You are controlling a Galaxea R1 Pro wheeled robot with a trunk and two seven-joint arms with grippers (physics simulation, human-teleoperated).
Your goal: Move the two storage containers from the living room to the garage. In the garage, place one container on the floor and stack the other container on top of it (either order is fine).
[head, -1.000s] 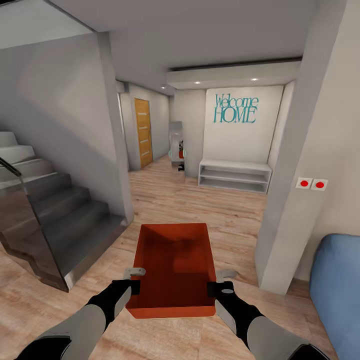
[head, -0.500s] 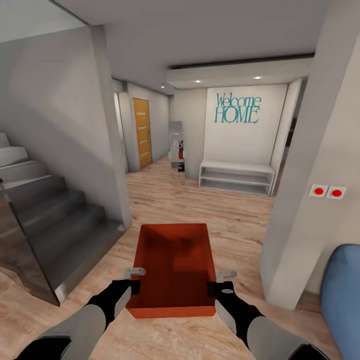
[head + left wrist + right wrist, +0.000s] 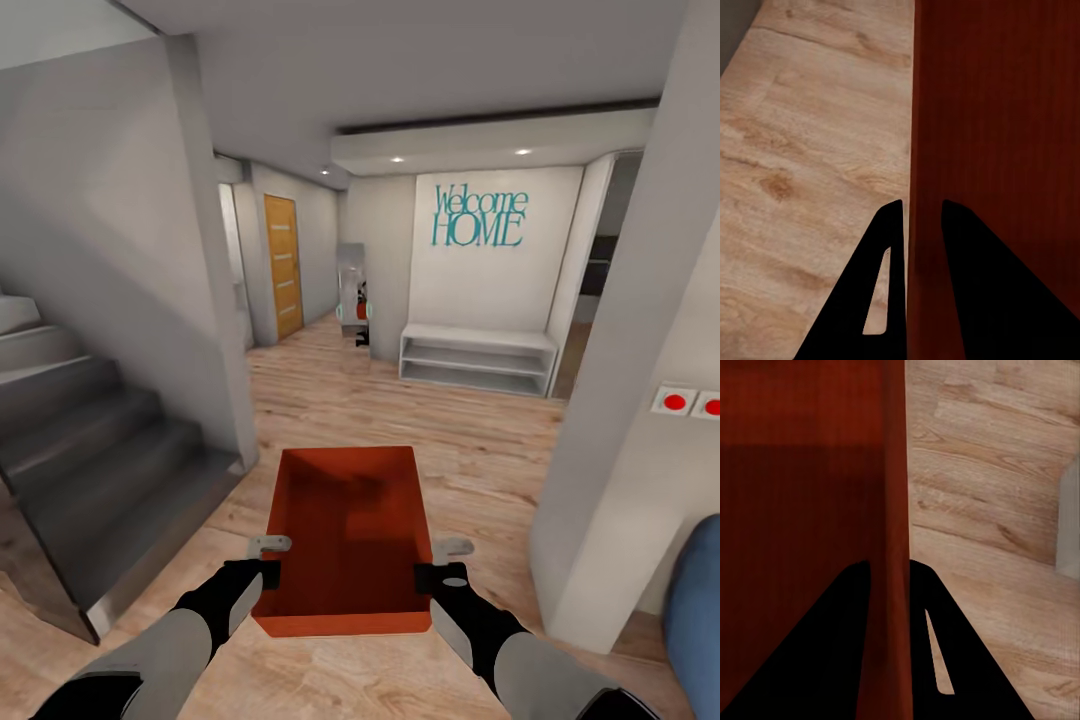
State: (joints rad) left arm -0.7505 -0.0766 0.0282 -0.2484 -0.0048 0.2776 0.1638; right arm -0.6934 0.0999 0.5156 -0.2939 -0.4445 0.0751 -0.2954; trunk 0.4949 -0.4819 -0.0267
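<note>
Left pincer (image 3: 268, 548): pinched on the left long wall of the orange-red rectangular lidless storage container (image 3: 348, 535), one finger inside, one outside, as the left wrist view confirms (image 3: 919, 225). Right pincer (image 3: 446, 550): pinched likewise on the opposite long wall (image 3: 889, 577).

Container: one in sight, carried level in front of the trunk, above the light wood plank floor (image 3: 400, 410), mouth up, nothing inside.

Location: a hallway, not the garage. Step in hand, by judgement: transport.

Handling notes: keep both grips even so the bin does not twist or slip off its thin walls; hold it level; steer between the grey stair wall (image 3: 215, 300) and the pale pillar (image 3: 620, 420) without clipping either with the bin's corners.

Count:
- storage containers, 1
- pincers, 2
- grey staircase (image 3: 90, 450), 1
- orange wooden door (image 3: 283, 265), 1
- white low shelf unit (image 3: 478, 360), 1
- teal "Welcome HOME" lettering (image 3: 478, 215), 1
- red round wall buttons (image 3: 675, 402), 2, the second cut by the frame edge
- blue upholstered corner (image 3: 700, 610), 1
</note>
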